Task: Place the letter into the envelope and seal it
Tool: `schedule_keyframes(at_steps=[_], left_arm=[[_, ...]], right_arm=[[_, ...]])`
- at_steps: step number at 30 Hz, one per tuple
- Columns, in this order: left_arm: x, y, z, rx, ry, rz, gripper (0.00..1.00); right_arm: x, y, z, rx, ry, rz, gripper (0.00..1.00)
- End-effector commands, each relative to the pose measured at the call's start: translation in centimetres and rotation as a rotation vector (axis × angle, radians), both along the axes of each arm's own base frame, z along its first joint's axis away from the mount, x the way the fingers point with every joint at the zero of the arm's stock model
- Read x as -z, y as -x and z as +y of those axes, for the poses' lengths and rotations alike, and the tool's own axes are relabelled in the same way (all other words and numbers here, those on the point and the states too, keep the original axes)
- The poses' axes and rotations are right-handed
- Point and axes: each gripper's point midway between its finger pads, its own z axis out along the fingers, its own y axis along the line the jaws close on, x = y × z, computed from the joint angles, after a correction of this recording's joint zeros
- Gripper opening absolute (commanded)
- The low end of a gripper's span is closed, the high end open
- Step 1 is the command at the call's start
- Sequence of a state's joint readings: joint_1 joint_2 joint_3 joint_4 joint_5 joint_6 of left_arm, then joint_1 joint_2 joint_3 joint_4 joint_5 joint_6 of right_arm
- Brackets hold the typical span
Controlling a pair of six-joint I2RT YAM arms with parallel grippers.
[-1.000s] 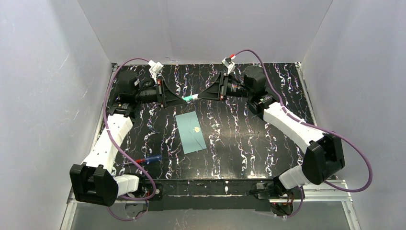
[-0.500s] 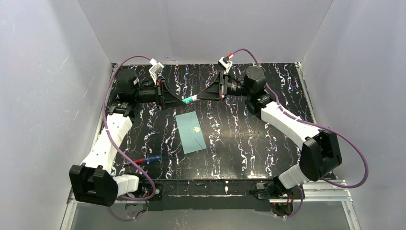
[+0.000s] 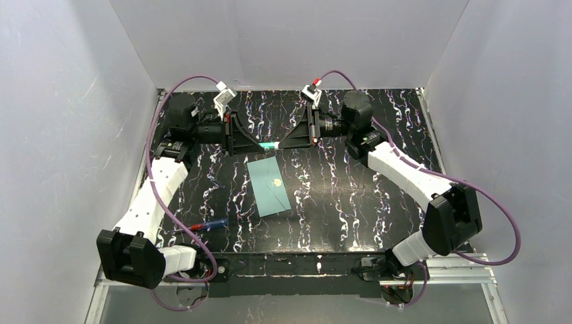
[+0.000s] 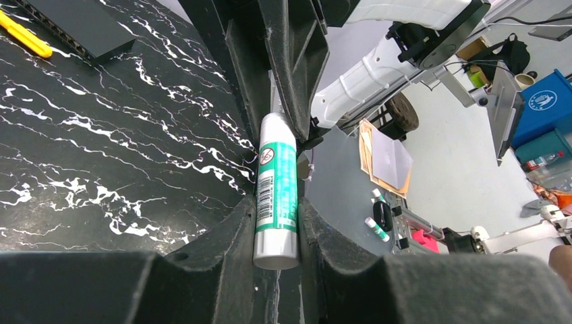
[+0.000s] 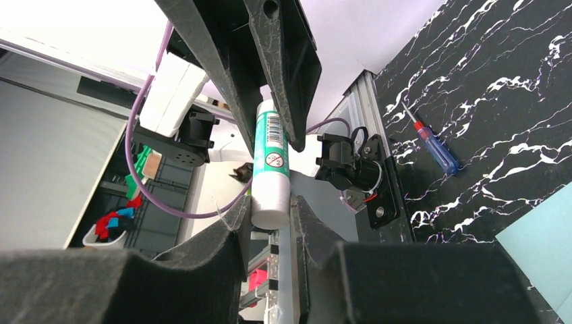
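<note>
The pale teal envelope lies flat in the middle of the table, a small gold seal on its face; its corner shows in the right wrist view. The letter is out of view. Just beyond the envelope, a green-and-white glue stick hangs level in the air between both grippers. My left gripper is shut on one white end of the glue stick. My right gripper is shut on the other end of the glue stick.
A blue-and-red pen-like tool lies on the marbled black table near the left arm's base. A black flat block and a yellow object show in the left wrist view. White walls enclose the table on three sides.
Both grippers have turned slightly, the glue stick still held between them. The envelope has not moved.
</note>
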State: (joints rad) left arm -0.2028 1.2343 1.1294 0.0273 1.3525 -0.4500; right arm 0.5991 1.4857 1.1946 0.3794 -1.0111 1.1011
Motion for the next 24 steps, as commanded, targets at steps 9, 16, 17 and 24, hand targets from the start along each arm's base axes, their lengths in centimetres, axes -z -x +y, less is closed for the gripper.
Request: schedule_keyframes(at_steps=[9, 16, 17, 24], left_arm=[[1.2, 0.6, -3.5, 0.031, -0.024, -0.054, 0.0], [0.8, -3.2, -3.4, -0.15, -0.054, -0.124, 0.0], [0.9, -3.7, -3.1, -0.177, -0.059, -0.128, 0.0], [1.7, -6.5, -1.8, -0.378, -0.086, -0.127, 0.0]], right_arm=[[1.2, 0.6, 3.7, 0.031, -0.01, 0.057, 0.01], [4.8, 1.4, 3.6, 0.008, 0.13, 0.076, 0.01], [4.9, 1.0, 3.3, 0.032, 0.144, 0.068, 0.01], [7.6, 0.6, 2.6, 0.069, 0.269, 0.031, 0.01]])
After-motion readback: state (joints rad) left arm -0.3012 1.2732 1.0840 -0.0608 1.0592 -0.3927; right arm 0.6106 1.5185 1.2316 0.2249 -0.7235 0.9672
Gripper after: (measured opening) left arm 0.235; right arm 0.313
